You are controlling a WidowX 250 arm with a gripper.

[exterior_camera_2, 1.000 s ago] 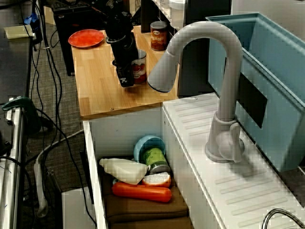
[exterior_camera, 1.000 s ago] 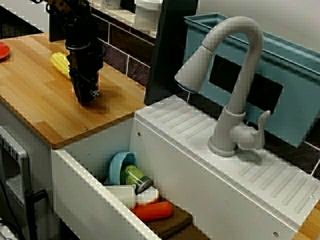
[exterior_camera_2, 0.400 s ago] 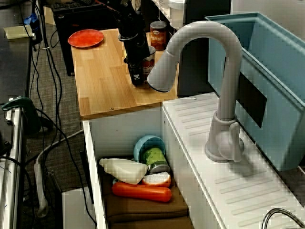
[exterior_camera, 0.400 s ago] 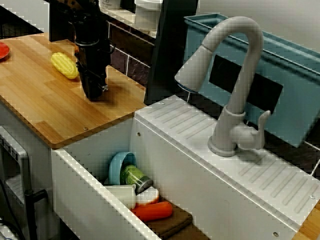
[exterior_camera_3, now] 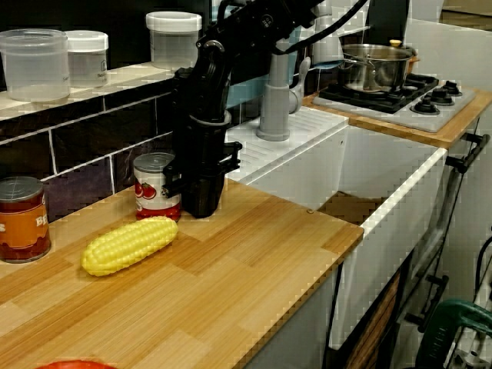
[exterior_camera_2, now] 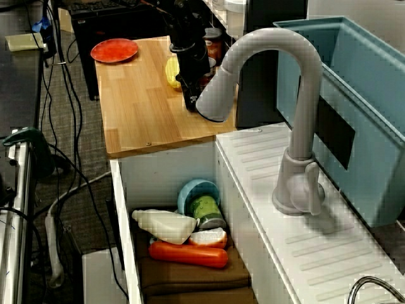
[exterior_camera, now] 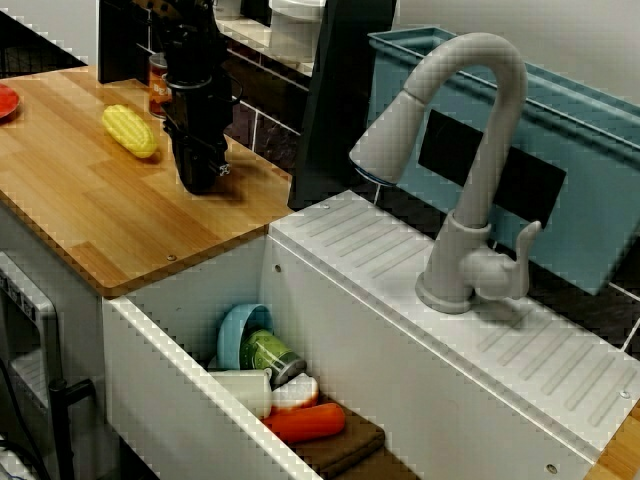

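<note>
**Bench-level view: claw standing by the tomato can**

Bench-level view, with two views over the sink. My claw points straight down, its tip at or just above the wooden bench. The tomato can stands upright just beside it, on the side toward the tiled wall. I cannot tell whether we touch. My fingers merge into one dark mass in every view, and they are closed. Nothing hangs from them.

Progress, as I judge it: the can rests on the wood, not lifted and not tipped. My claw stands next to it rather than around it, so I read no grasp as made.

Surroundings: a corn cob lies near the can, on the side away from the sink. A second can stands farther along the wall. In the view along the sink, a red plate sits at the bench's far end, well apart.

Edges and room: the wall closes off the space behind the can. The bench ends in a drop to the sink on one side, and the faucet arches beyond it. The bench's front edge lies across a wide stretch of bare wood.
</note>
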